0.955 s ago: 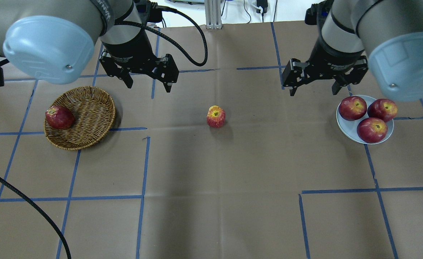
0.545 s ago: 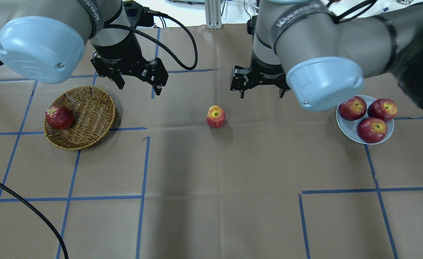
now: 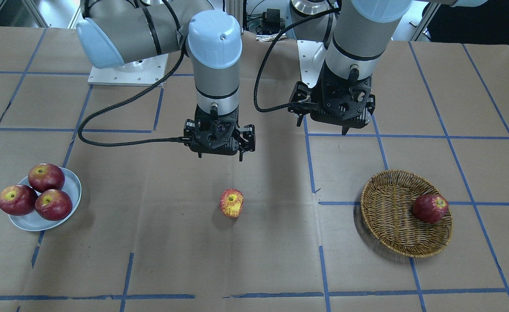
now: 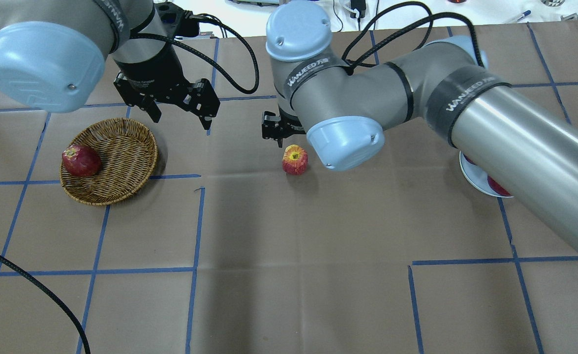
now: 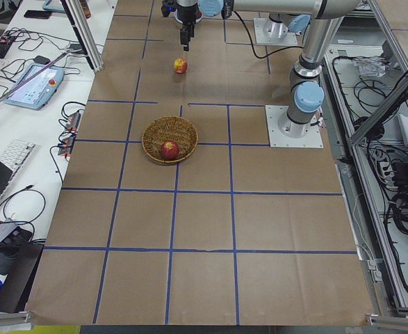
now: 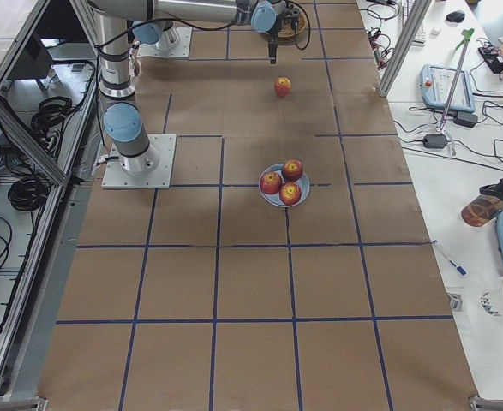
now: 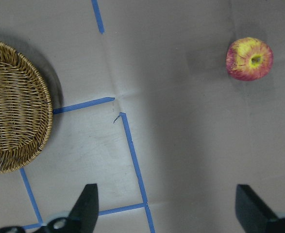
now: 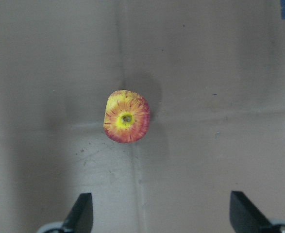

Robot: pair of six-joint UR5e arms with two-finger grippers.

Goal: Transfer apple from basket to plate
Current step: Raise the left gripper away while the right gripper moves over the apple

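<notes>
The yellow-and-red streaked apple (image 4: 295, 160) stands on the brown paper at the table's middle, outside the basket; it also shows in the front view (image 3: 231, 203). My right gripper (image 3: 219, 156) is open and empty, hovering just robot-side of the apple; in its wrist view the apple (image 8: 126, 116) lies ahead of the spread fingers. My left gripper (image 4: 180, 120) is open and empty, above the table beside the wicker basket (image 4: 121, 157). The pale grey-blue plate (image 3: 70, 190) is at the robot's right; in the overhead view the right arm hides most of it.
A dark red apple (image 4: 81, 160) lies in the basket at its outer side. Three dark red apples (image 3: 35, 195) fill the plate. Blue tape lines grid the paper. The right forearm (image 4: 515, 128) stretches across the table's right half.
My right arm has swung from short of the plate to the table's middle, over the streaked apple. My left gripper has drifted slightly toward the basket. The apples have not moved.
</notes>
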